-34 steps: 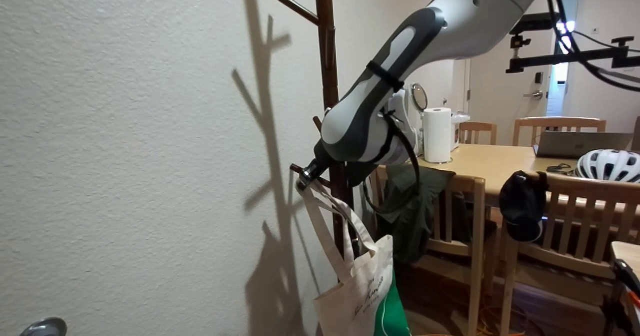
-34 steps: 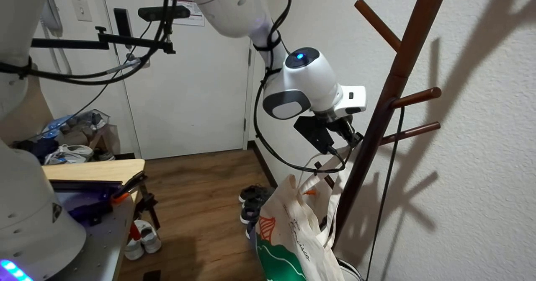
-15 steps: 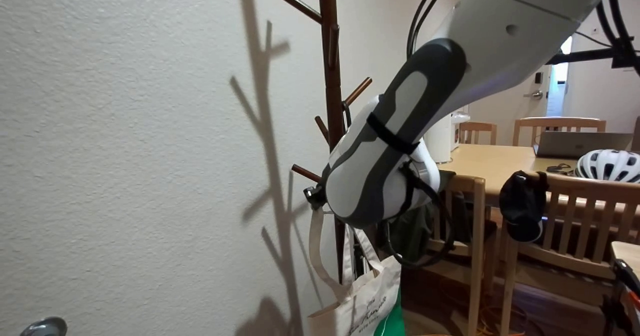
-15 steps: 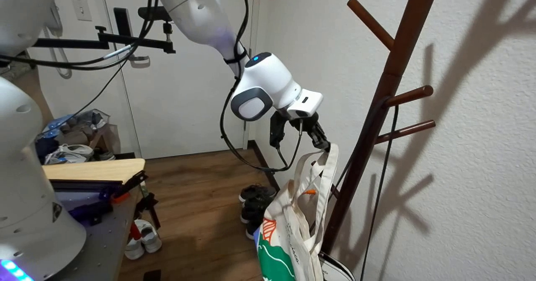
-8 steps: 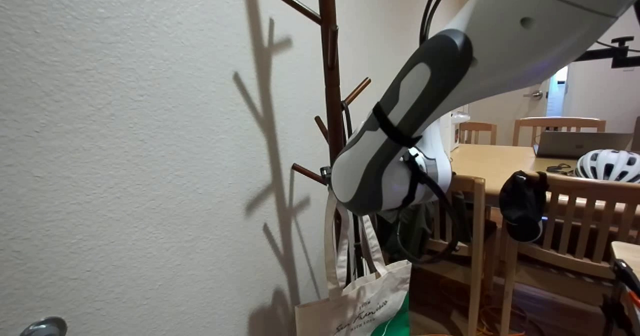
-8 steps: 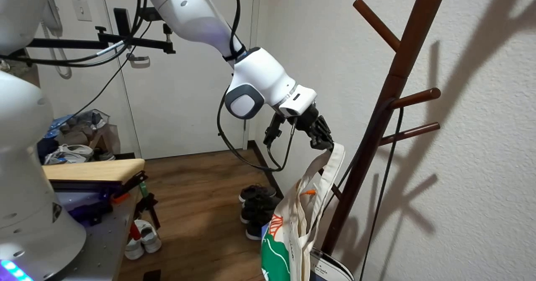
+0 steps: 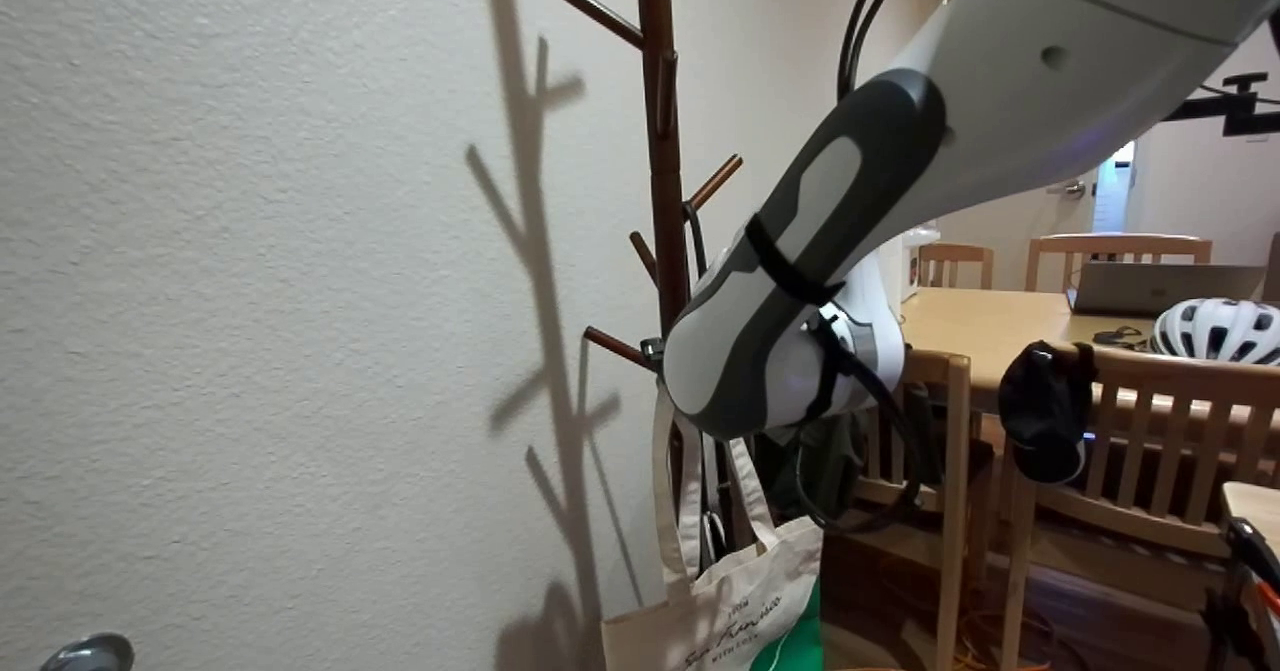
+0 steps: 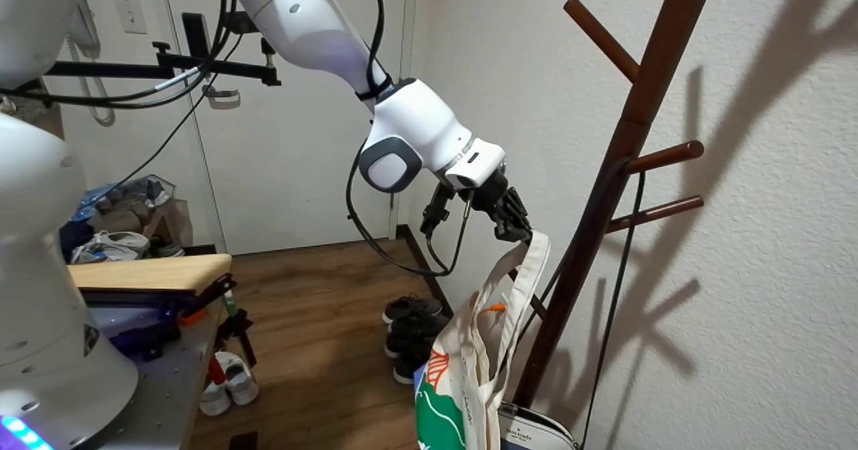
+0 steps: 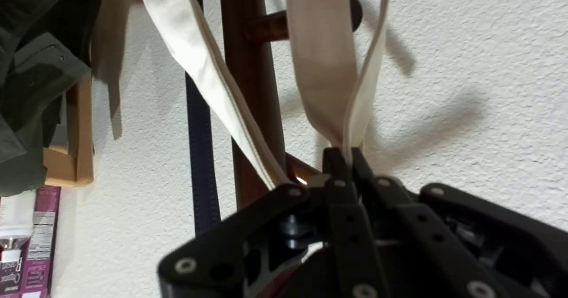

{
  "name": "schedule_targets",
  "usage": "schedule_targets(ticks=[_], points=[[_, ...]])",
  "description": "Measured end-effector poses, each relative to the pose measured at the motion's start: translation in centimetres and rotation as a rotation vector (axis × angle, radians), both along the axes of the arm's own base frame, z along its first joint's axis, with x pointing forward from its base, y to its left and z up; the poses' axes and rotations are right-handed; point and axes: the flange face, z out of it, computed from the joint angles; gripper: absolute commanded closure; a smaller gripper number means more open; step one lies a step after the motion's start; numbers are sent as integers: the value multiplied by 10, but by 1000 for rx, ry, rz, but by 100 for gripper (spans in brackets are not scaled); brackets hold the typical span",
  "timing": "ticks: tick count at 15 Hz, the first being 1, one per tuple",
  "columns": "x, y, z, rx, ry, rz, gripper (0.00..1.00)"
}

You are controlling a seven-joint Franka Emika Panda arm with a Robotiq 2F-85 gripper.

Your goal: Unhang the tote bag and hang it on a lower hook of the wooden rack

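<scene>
Since the earliest frame, the end effector [image 8: 527, 237] and tote bag [image 8: 462, 389] have shifted away from the wooden rack [image 8: 646, 94] in an exterior view; the end effector clamps a strap [image 9: 325, 67], the bag hanging beneath; rehanging seems in hand; next, the loop likely needs slipping over a lower hook [image 9: 271, 26].

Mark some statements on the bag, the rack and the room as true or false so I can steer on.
1. The gripper is shut on a strap of the tote bag. True.
2. The tote bag's face is plain. False: it carries script lettering and a green patch.
3. The pegs of the wooden coat tree all branch at one height. False: they stand at different heights.
4. A black baseball cap hangs on a wooden chair. True.
5. Dark shoes stand on the wooden floor. True.
</scene>
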Motion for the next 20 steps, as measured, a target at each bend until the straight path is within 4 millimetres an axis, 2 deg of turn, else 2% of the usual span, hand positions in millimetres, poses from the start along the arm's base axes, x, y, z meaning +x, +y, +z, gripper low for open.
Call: schedule_targets(ticks=[2,5,7,12,14,16,18,19,20], points=[[-3,8,-9,5,18,10,98],[-13,37,-48,-11,52,38,98],[-9,43,-64,-62,62,68,98],[26,15,-67,-216,74,88,98],[35,9,-78,-255,103,92,98],[38,9,-96,-299,134,107,98],[45,10,-106,-351,130,122,98],[48,11,-110,-373,126,132,71],[51,14,-113,-389,122,141,70]])
